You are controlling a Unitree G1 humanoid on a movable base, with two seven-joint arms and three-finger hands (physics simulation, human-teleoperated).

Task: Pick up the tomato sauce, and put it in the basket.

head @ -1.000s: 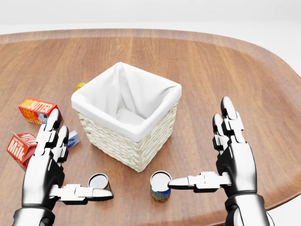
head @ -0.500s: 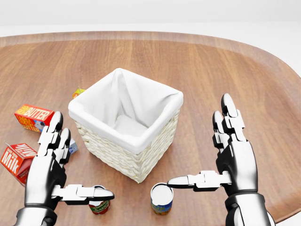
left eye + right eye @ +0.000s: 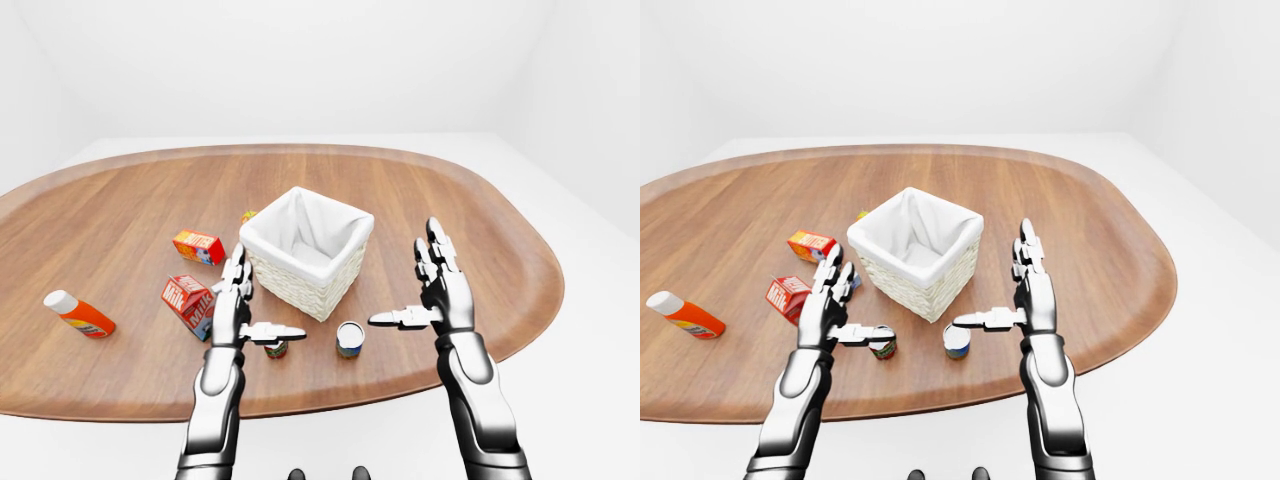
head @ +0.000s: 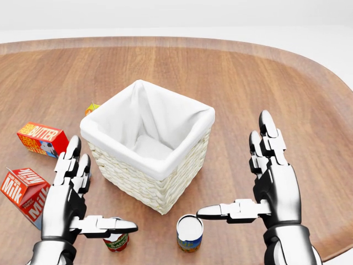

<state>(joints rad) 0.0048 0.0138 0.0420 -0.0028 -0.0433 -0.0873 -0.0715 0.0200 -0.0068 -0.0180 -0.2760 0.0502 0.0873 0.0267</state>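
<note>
The tomato sauce, a small can with a red and green label, stands upright near the bottom of the head view, just below the thumb of my left hand. That hand is open and hovers over the can without gripping it. The white-lined wicker basket sits in the middle of the wooden table, above and to the right of the can. My right hand is open too, its thumb pointing left above a second can with a blue and yellow label.
A butter box and a milk carton lie left of my left hand. An orange bottle lies far left. A small colourful item peeks out beside the basket's upper left. The table's rim runs close below the cans.
The whole picture shifted slightly at first, so the camera moved. Since then my left hand has slid a little right and down over the tomato sauce. My right hand has barely moved.
</note>
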